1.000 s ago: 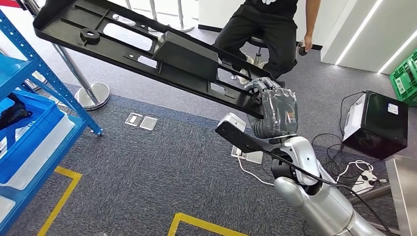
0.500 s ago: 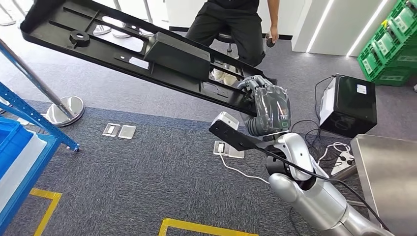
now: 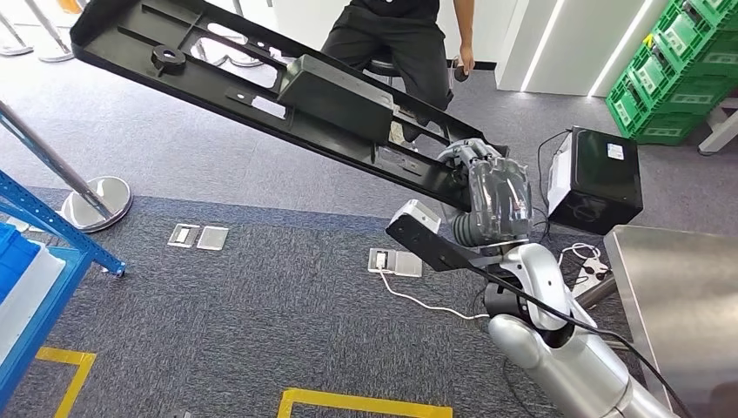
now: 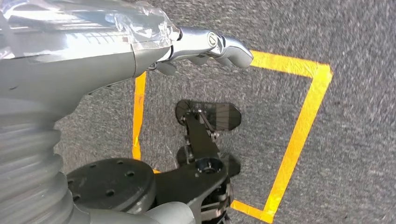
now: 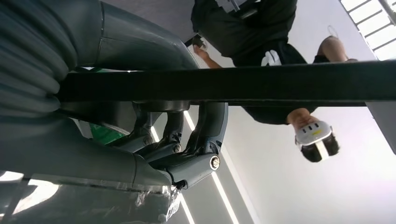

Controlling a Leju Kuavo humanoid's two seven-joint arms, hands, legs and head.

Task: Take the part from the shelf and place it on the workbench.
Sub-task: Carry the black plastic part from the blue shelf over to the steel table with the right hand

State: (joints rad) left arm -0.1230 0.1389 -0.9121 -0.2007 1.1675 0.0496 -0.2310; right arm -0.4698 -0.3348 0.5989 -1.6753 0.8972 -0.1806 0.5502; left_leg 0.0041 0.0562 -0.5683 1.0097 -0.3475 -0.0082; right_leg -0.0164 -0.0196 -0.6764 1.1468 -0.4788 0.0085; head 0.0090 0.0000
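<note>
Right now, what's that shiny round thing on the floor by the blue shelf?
Start at the blue shelf on the left. Just beyond its foot, on the grey carpet, a chrome disc is the base of a slanted silver barrier post. Unlike the flat square floor plates nearby, it is round and mirror-bright.

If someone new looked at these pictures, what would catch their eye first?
First, the long black part, held up at one end by the right hand and slanting across the head view above the carpet. Behind it a person sits on a stool, and the steel workbench shows at the right edge.
</note>
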